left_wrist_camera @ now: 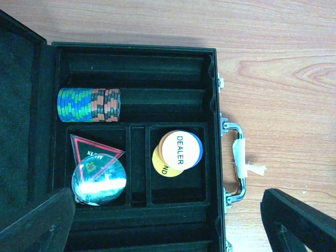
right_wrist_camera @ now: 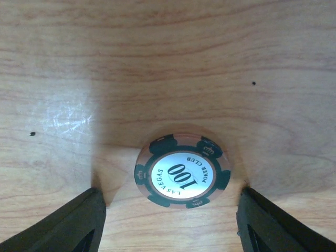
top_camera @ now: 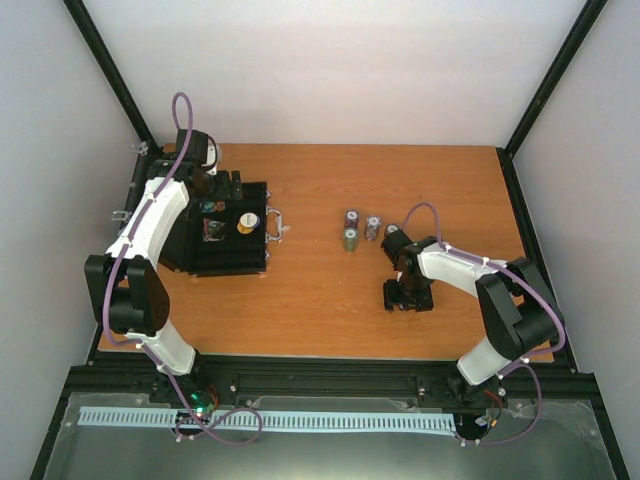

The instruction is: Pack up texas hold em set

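My right end effector (right_wrist_camera: 168, 233) is hanging open, a 100 chip (right_wrist_camera: 182, 170) lying between its fingers on the surface (right_wrist_camera: 157, 63). Left end effector (left_wrist_camera: 168, 231) is gaping over the open case (left_wrist_camera: 216, 94) at 9 o'clock.

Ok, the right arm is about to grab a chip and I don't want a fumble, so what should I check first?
1. Right gripper open: ok, fingers wide.
2. 100 chip between its fingers: ok, roughly centred and untouched.
3. Fingers low enough to pinch it: cannot tell.
4. Other stacks clear of the gripper: ok, they stand apart from it.
5. Case open with room: ok, the groove beside the chip row is bare.
6. Left gripper out of the drop path: not ok, it hangs open over the case.
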